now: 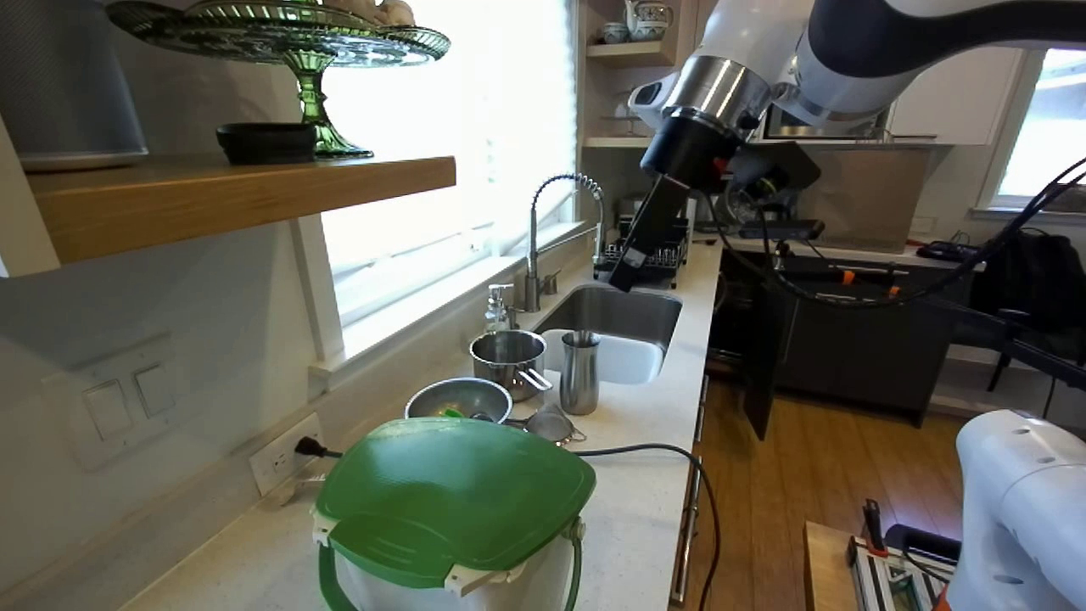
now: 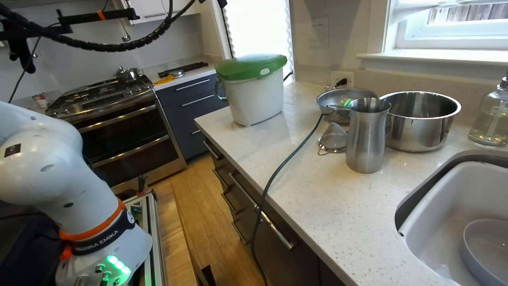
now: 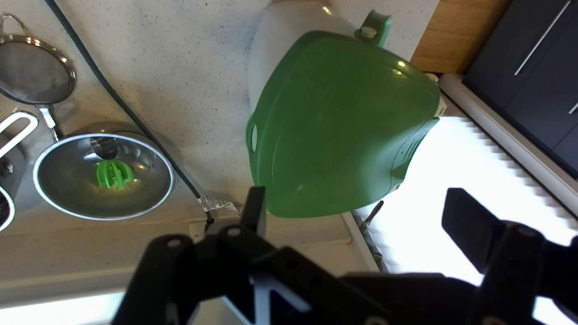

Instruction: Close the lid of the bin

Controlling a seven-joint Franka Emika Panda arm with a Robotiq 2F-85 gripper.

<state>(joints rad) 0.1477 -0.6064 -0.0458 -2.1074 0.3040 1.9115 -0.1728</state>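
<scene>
Gaping wide, the jaws hang clear; lid (image 2: 251,66) covers bin (image 2: 257,101); arm's band (image 2: 105,238) reads "FRANKA EMIKA".

Green lid (image 3: 336,131) atop white bin (image 3: 282,34), jaws apart

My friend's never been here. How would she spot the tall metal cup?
Look along the kitchen counter, between the sink and the white bin with the green lid. A steel pot, a steel bowl and the cup stand there. The cup is the slim one, taller than it is wide; the pot and bowl are much wider.
</scene>
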